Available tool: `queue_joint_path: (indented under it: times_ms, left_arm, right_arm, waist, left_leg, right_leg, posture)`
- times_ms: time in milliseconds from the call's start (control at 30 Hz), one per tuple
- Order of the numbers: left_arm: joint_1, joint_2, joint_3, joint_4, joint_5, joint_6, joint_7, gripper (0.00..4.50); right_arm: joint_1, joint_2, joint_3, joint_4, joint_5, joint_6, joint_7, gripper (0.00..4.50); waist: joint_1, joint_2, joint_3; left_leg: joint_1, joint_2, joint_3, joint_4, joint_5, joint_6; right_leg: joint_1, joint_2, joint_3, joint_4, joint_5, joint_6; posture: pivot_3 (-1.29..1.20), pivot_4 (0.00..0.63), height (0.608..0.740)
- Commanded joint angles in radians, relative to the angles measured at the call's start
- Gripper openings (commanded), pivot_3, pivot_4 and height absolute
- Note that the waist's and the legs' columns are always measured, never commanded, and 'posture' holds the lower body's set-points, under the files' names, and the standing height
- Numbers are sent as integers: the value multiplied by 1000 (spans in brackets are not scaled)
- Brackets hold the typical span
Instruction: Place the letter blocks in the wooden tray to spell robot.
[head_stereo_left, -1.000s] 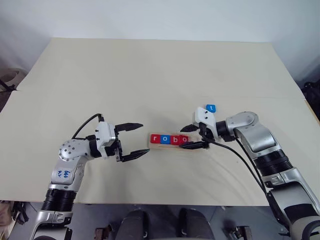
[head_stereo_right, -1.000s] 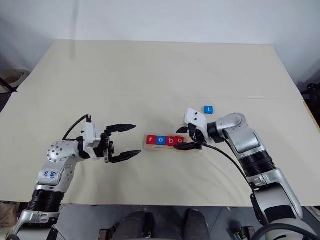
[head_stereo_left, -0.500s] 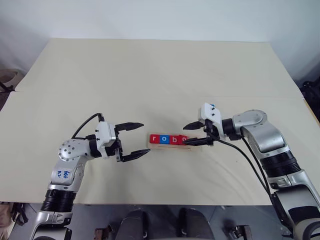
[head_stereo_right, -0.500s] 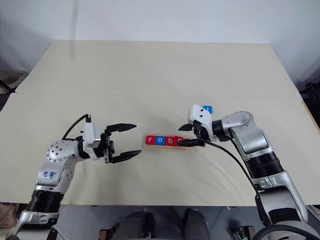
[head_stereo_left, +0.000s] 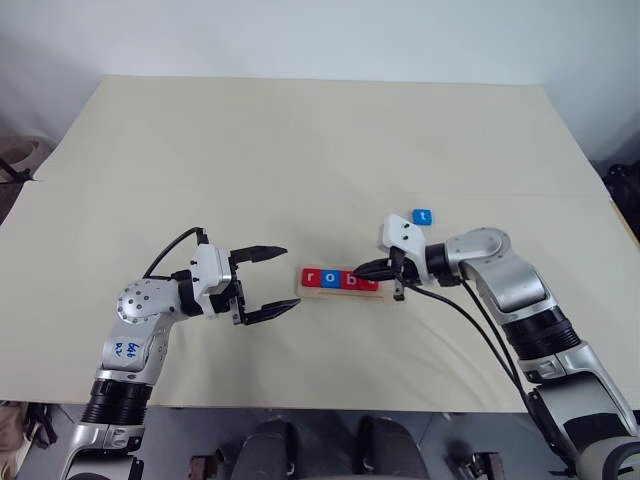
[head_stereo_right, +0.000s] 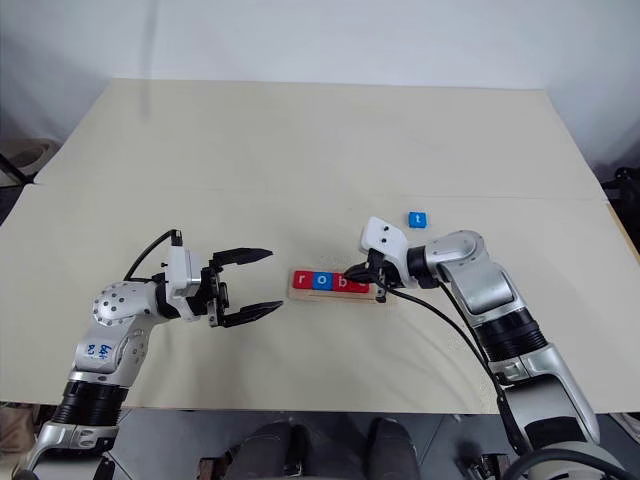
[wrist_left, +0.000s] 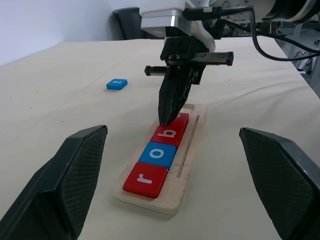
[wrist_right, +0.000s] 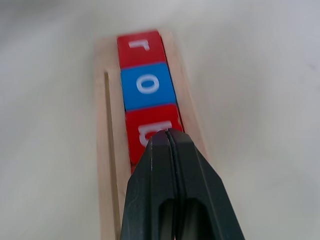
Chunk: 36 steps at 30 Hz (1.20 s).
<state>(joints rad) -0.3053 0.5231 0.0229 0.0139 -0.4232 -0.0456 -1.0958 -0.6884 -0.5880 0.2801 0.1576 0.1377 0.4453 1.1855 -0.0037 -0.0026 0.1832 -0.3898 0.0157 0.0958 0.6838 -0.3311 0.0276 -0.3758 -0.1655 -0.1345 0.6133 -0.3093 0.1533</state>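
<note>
The wooden tray (head_stereo_left: 392, 296) lies mid-table with a red r (head_stereo_left: 311, 277), a blue o (head_stereo_left: 331, 278) and a red b (head_stereo_left: 350, 279) in a row from its left end. My right gripper (head_stereo_left: 360, 272) is shut and empty. Its joined tips (wrist_right: 167, 134) come down on a red tile (head_stereo_left: 371, 285) just right of the b, and its letter is covered. A blue t tile (head_stereo_left: 422, 216) lies loose on the table behind that gripper. My left gripper (head_stereo_left: 291, 275) hangs open and level just left of the tray, holding nothing.
The cream table (head_stereo_left: 300, 150) stretches wide behind and to both sides of the tray. Its front edge runs close below both arms. A black cable (head_stereo_left: 470, 310) trails from my right wrist over the table.
My right gripper has gone from open around the tray's fourth tile to fully shut, its tips now resting on that tile. The left arm has stayed put.
</note>
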Motion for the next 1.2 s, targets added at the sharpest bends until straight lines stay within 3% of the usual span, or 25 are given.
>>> queue_joint_path:
  times_ms: [33, 267, 600, 1200]
  left_arm:
    - [3, 4, 15, -18, -8, -14, -2, 4500]
    - [-3, 1, 11, -15, -8, -12, -4, 4500]
    - [-12, 7, 12, -15, -9, -3, -6, 4500]
    - [-37, 1, 4, -11, -6, 4, -1, 4500]
  right_arm:
    - [6, -26, -23, -8, 10, -21, 19, 13]
    - [30, -15, -87, -72, 94, -20, 36, 13]
    - [97, -142, -113, -60, 53, -14, 5, 13]
    - [78, -67, -76, -37, 33, -28, -21, 13]
  waist:
    - [0, 0, 0]
    - [1, 0, 0]
    - [0, 0, 0]
    - [0, 0, 0]
  left_leg:
    - [0, 0, 0, 0, 0, 0]
    - [0, 0, 0, 0, 0, 0]
    - [0, 0, 0, 0, 0, 0]
    - [0, 0, 0, 0, 0, 0]
  right_leg:
    - [0, 0, 0, 0, 0, 0]
    - [0, 0, 0, 0, 0, 0]
    - [0, 0, 0, 0, 0, 0]
    - [0, 0, 0, 0, 0, 0]
  posture:
    - [0, 150, 740]
    - [0, 150, 740]
    - [0, 150, 740]
    - [0, 150, 740]
